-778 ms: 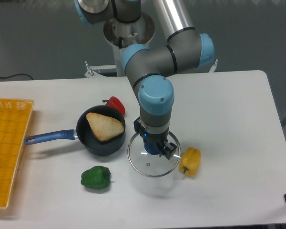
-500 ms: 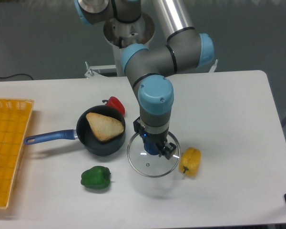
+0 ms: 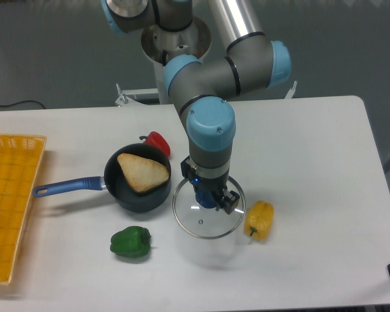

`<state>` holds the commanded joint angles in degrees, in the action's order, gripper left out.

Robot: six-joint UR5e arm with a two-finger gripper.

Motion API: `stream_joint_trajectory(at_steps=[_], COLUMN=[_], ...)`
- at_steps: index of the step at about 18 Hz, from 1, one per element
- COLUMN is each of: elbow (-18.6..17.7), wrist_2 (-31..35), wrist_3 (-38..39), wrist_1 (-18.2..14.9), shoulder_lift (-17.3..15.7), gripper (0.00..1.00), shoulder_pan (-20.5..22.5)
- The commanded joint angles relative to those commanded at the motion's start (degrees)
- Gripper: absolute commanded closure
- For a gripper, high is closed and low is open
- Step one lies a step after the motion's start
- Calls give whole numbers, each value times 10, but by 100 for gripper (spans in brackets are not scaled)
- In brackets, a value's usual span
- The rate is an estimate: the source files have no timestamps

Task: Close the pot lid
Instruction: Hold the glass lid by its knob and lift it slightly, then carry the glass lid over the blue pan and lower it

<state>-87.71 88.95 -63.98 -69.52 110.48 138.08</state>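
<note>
- Gripper [image 3: 209, 200] pointed straight down over the lid's [image 3: 208, 213] centre, its fingers clamped on the blue knob; you had the lid held by the knob.
- You had the lid just right of the pot [image 3: 138, 184], its left edge near the pot's right rim. A faint shadow showed on the table [image 3: 312, 162] below the glass, so I judged it lifted off the surface.
- The pot sat open with a triangular piece of bread [image 3: 142, 171] inside, its handle pointing away from the lid.
- For the carry, I judged you needed the lid's rim clear above the pot's rim before moving left, or the glass edge would strike the wall and push the pot.
- You should have kept the lid level and centred the knob over the pot's middle.
- The bread looked low enough to fit under the lid, though that was hard to tell.
- A red pepper [image 3: 157, 142] touched the pot's far side, a green one [image 3: 130, 242] lay in front of the pot, a yellow one [image 3: 259, 219] just beyond the lid.
- You should have lowered slowly and let go only once the rim sat all round.
</note>
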Motion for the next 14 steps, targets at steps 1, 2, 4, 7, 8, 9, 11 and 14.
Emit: stream_joint_trajectory(at_steps=[1,2,4,7,8,9,11,14], elbow=[0,-1,-1,-2,-4,-9,-22,-35], wrist_2=[0,-1,-1,0,-1,0,-1,-1], wrist_3=[1,2,3,4,4,4,4,4], wrist_1=[-1,-3,-18,-30,-33,-33,-33,-33], shoulder_lift=[-4,-4,-11,-14,-17,-18,-24,-28], gripper=[39,39,39,39,39,39,39,39], shoulder_pan=[-1,-1,-4,-12,-17,-18,-22,-31])
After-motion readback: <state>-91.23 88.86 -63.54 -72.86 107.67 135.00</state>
